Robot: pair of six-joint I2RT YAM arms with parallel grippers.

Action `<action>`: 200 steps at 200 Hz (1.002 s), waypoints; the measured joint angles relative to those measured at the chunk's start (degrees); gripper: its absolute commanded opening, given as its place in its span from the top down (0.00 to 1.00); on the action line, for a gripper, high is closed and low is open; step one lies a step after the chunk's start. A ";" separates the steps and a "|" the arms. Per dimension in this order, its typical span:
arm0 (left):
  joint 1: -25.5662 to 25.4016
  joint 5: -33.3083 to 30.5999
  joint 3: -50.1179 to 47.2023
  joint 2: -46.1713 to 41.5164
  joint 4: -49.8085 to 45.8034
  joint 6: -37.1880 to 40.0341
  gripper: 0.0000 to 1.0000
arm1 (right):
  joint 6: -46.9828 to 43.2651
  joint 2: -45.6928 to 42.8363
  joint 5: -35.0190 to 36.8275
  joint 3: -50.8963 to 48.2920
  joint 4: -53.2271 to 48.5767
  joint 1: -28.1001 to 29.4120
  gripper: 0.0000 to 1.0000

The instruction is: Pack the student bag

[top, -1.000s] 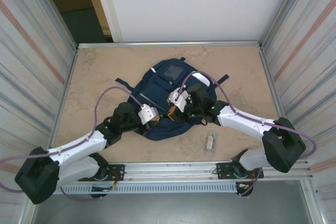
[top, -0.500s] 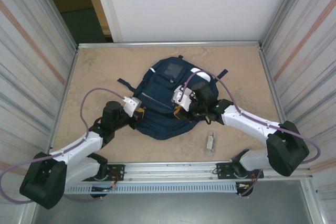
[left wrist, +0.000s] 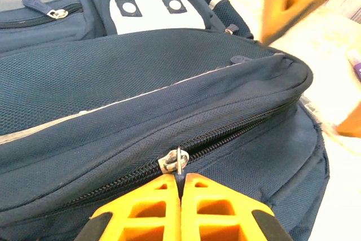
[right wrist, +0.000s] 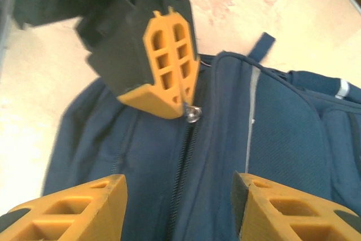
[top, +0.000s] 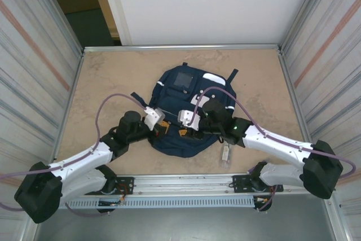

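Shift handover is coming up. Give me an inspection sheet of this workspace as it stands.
Surface: beige table, mottled stone pattern.
Job's things: student bag lying mid-table, front panel up.
Clutter: small pale object on the table by the bag's near right edge.
Grippers: left gripper shut on the zipper pull; right gripper open above the bag.
Cables: purple cable loops along each arm; the right one arches over the bag.
Surroundings: ribbed metal walls both sides, white panel behind.

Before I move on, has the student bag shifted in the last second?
Yes. The student bag has turned counterclockwise, and its near edge now lies closer to the small white item.
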 measured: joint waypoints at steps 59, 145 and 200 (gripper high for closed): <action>-1.66 -0.57 0.94 -0.02 -1.07 -3.10 1.00 | -1.05 6.29 7.58 -1.97 4.57 1.79 0.93; 4.13 -12.61 3.28 -6.03 -14.01 3.10 1.00 | -9.22 2.54 3.87 -2.60 1.49 -3.67 1.00; 8.85 -7.45 3.43 -8.61 -14.58 1.36 1.00 | -13.53 8.04 0.22 1.53 -0.39 -5.31 0.61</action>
